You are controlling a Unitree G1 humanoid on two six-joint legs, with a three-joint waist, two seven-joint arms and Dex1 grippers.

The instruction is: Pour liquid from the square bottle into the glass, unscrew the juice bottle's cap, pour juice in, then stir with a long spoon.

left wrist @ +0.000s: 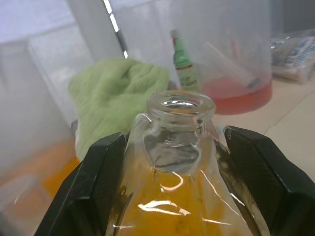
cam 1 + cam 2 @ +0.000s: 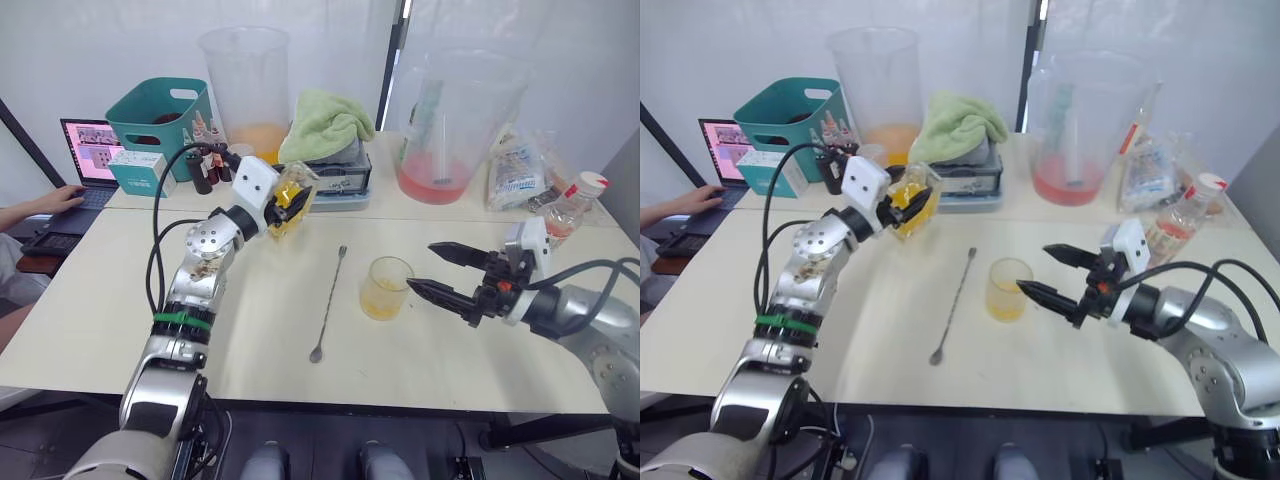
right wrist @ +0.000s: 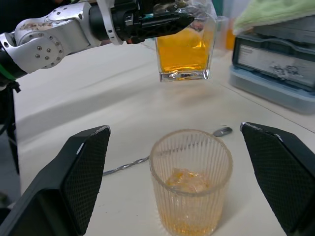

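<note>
— What's my left gripper doing?

— From my seat, its two black fingers are clamped on the small clear square-sided glass bottle of yellow-orange liquid, one on each flat side. The bottle hangs upright above the white table, neck open, clear of the surface.

— And the right gripper?

— Spread wide and holding nothing. I see it low over the table, its tips just beside the small ribbed clear tumbler, one finger to either side in the right wrist view, not touching it.

— What's in the tumbler?

— A shallow pool of yellow-orange liquid and what looks like ice. It stands on the table, well apart from the raised bottle.

— The spoon?

— The thin long silver bar spoon lies flat between the two arms, bowl end toward me, just beside the tumbler.

— The juice?

— The round clear plastic bottle with pinkish liquid sits at the far right edge, its red-and-white screw cap on.
</note>
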